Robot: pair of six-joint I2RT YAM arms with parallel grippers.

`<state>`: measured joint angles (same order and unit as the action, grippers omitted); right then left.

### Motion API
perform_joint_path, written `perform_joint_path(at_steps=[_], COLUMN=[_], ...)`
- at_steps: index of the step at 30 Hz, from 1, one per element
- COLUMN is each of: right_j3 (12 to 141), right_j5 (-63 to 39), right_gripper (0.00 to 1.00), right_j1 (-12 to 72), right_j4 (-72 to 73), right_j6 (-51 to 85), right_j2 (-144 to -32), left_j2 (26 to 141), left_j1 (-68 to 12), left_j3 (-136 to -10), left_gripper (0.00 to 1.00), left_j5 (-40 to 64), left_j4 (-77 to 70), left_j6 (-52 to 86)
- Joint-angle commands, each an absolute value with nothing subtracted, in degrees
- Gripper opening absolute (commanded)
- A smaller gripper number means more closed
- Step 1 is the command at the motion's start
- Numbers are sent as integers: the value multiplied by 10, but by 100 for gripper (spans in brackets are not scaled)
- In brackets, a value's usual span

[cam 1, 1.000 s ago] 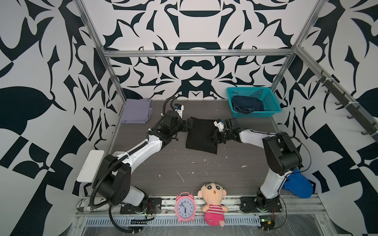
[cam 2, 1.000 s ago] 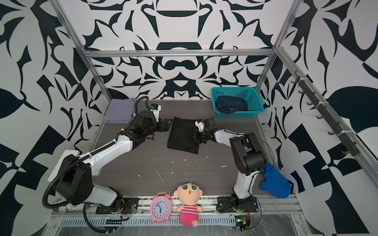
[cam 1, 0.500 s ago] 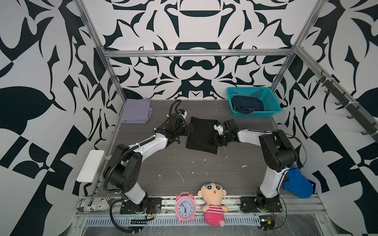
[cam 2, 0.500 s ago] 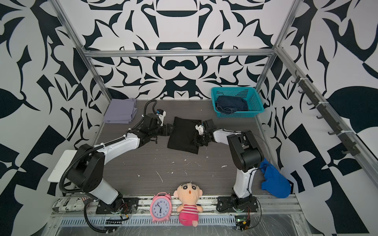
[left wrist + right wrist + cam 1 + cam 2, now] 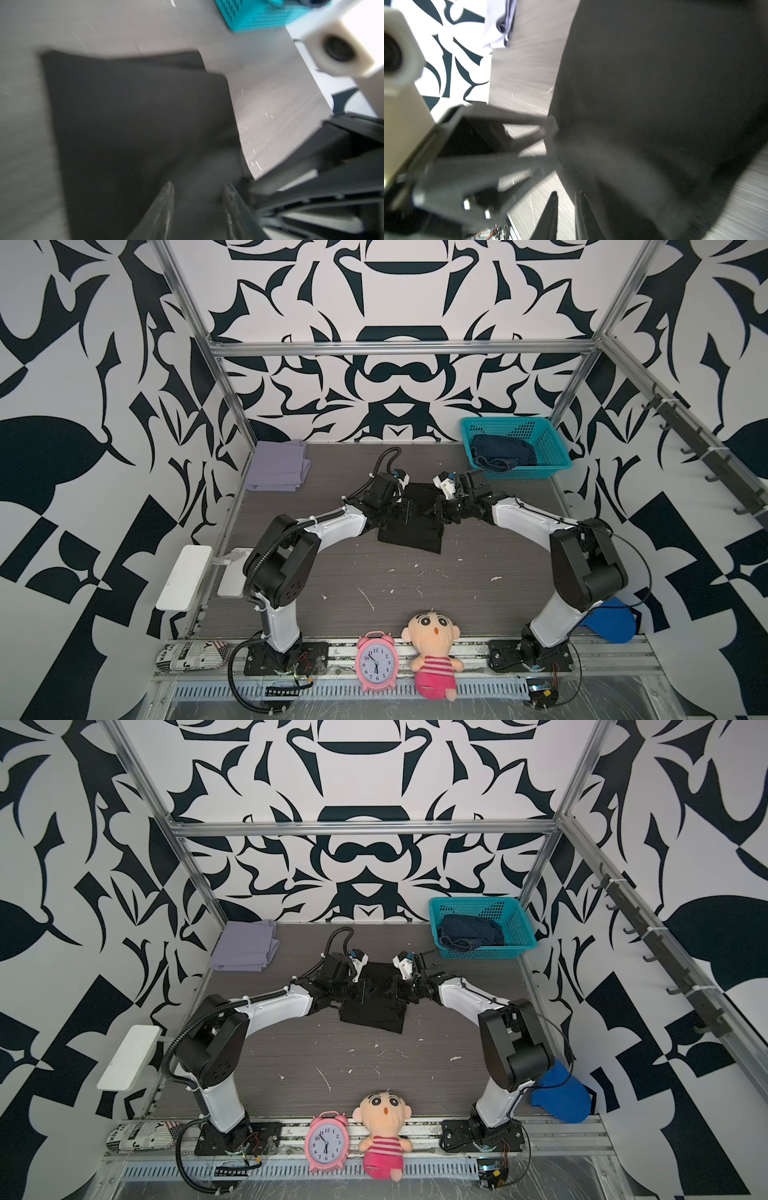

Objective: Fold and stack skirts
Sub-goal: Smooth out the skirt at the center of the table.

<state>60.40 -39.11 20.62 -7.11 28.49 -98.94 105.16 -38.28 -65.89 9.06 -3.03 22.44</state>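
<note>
Lavender skirt (image 5: 277, 466) lies folded upper left, denim skirt (image 5: 500, 451) waits in the basket (image 5: 552, 448), and the black skirt (image 5: 411, 536) is mid-fold; neither the left gripper (image 5: 198, 185) nor right gripper (image 5: 566, 194) pinches it.

Both top views are bright, evenly lit and crisp, with lines bowing toward the edges. The wrist views are smeared with motion blur, and the black skirt (image 5: 135, 124) is a featureless dark patch.

Teal basket (image 5: 528, 474) in back corner; pink alarm clock (image 5: 376, 662) beside plush doll (image 5: 434, 655) up front.
</note>
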Motion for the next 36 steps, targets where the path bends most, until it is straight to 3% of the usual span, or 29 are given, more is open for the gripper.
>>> perform_joint_path(at_steps=[1,10,23,36], right_j3=[582,566,642,791], right_j5=[-407,-374,-375,-311], right_gripper=[20,19,21,20], right_j1=[209,207,192,171], right_j4=[-50,-30,-100,-107], right_j6=[293,279,287,302], right_j2=[-1028,-1090,-991,-1189], left_j2=[1068,1094,1056,1056], left_j1=[-377,-376,-374,-374], left_j3=[-627,-603,-608,-598], left_gripper=[31,29,32,32], left_j5=[96,71,52,49], left_j4=[-39,-35,-16,-19], left_j6=[253,264,248,256])
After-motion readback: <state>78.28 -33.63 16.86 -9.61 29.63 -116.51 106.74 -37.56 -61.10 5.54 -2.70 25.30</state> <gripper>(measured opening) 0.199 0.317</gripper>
